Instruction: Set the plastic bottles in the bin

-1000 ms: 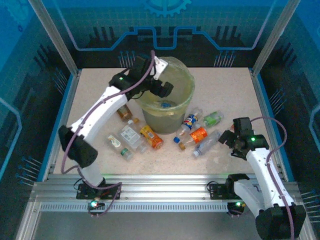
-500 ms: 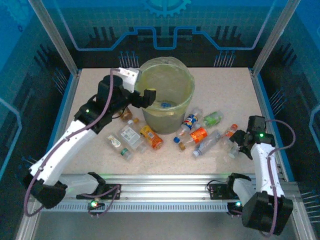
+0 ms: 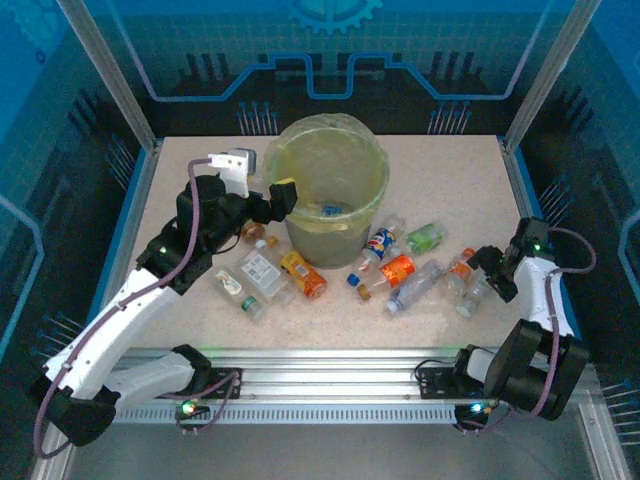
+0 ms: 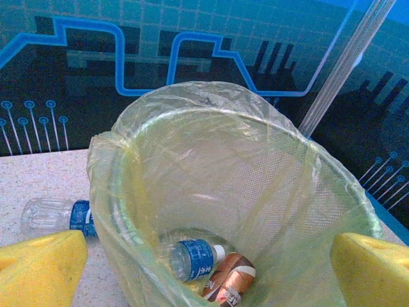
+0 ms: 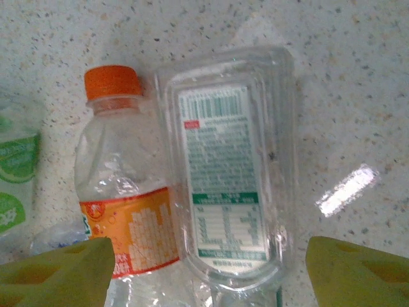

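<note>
The right claw (image 5: 207,272) is spread wide over an orange-capped bottle (image 5: 121,192) and a flat clear bottle (image 5: 230,173), touching on the table (image 5: 358,96); they look light and slippery, so pinch the middle; the left claw (image 4: 204,275) is spread, empty, by the bin (image 4: 211,102).

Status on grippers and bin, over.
Left gripper open, empty, at the bin rim. Right gripper open above orange-capped bottle and flat clear bottle. Blue-label bottle, brown bottle already binned; nothing blocking.
</note>
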`<state>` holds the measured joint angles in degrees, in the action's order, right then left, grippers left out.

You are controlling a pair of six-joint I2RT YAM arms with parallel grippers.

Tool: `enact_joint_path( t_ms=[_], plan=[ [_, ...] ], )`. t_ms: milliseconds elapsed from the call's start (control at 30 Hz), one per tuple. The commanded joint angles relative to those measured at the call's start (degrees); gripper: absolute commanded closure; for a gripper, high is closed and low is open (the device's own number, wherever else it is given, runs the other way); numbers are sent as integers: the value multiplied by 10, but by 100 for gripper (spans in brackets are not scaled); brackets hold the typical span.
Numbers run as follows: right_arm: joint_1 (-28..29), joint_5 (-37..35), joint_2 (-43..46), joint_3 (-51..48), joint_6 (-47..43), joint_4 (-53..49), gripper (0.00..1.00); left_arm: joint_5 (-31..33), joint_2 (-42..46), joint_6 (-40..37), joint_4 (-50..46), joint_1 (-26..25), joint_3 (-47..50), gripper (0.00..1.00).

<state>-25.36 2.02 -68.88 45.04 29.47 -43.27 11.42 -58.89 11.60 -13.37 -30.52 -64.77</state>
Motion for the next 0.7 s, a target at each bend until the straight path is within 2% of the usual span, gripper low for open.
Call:
enact_joint_path(
  t_ms=[0,167,667],
  plan=[
    [-13,15,-18,13,-14,15,22,18,11,15,19,4,11,1],
    [-18,3,-44,15,-17,19,26,18,11,13,18,6,10,1],
    [-20,-7,-105,-11,-17,59,27,14,9,19,15,19,12,1]
  ],
)
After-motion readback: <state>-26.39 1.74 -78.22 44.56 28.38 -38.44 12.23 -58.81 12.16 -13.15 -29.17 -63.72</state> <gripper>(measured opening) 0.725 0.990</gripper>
